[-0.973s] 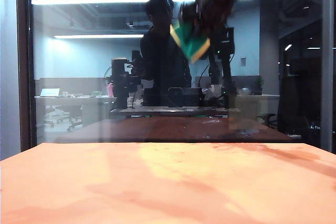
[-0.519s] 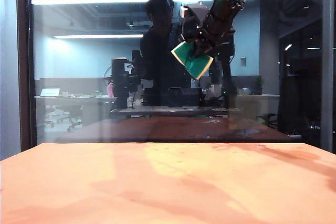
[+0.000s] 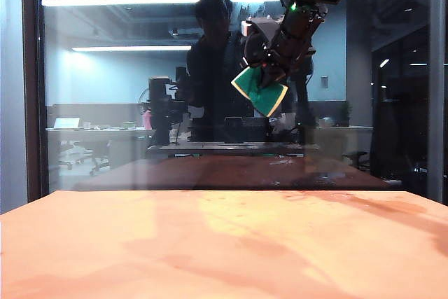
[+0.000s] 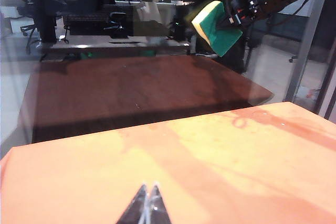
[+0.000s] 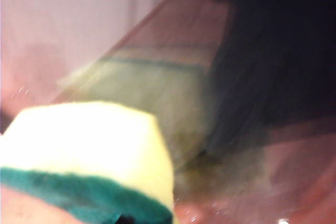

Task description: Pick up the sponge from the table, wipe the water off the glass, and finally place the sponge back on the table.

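The sponge (image 3: 260,89), green layer over pale yellow foam, is held high up against the glass (image 3: 119,103) by my right gripper (image 3: 270,75), which is shut on it. The left wrist view shows the sponge (image 4: 216,27) tilted at the pane, well above the table (image 3: 210,243). In the right wrist view the sponge (image 5: 89,145) fills the near corner and hides the fingers. Thin glistening streaks of water (image 5: 192,216) show on the glass beside it. My left gripper (image 4: 148,193) hovers shut and empty low over the table, far from the pane.
The pane's dark frame (image 3: 31,82) stands at the left and a grey post (image 3: 437,82) at the right. The glass mirrors a darker tabletop (image 3: 231,173), ceiling lights and office shapes. A faint wet ring (image 4: 241,121) marks the table near the pane.
My right gripper has carried the sponge down the glass and slightly to the right. The left arm has kept still.
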Available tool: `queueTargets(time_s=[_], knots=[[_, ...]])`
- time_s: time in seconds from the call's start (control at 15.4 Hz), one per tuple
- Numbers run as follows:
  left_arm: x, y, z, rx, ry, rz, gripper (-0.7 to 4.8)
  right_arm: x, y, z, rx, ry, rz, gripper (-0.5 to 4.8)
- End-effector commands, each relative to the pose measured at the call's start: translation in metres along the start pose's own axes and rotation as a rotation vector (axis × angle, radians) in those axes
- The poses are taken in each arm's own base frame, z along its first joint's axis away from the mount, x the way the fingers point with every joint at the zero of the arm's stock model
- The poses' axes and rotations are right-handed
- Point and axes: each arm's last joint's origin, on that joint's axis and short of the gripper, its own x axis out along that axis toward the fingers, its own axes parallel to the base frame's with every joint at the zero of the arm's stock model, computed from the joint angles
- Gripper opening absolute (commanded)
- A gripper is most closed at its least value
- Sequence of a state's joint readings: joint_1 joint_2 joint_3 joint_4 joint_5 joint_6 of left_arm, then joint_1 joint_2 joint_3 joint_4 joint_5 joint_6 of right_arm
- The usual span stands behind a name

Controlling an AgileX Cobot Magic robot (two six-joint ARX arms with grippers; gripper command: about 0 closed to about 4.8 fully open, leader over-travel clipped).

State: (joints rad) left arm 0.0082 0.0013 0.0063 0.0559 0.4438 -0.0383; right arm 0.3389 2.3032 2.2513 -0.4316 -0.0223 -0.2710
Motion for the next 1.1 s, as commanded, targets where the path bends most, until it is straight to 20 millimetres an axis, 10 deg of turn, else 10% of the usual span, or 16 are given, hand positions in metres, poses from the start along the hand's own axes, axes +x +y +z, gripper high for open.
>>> queueTargets(time_s=[0.06,0.52,1.1], knots=[[0.000,0.000,0.002,0.010,-0.013,-0.002,-0.06,-0.035,-0.013,0.040,0.001,-0.185,-0.087,-0.06],[0.000,0.000,0.002,0.010,-0.013,-0.002,-0.06,-0.093,-0.024,0.083,0.003,-0.363,-0.153,-0.06],[0.000,0.000,0.002,0.010,-0.012,-0.002,-0.06,-0.032,-0.009,0.033,0.002,-0.086,-0.071,-0.06]])
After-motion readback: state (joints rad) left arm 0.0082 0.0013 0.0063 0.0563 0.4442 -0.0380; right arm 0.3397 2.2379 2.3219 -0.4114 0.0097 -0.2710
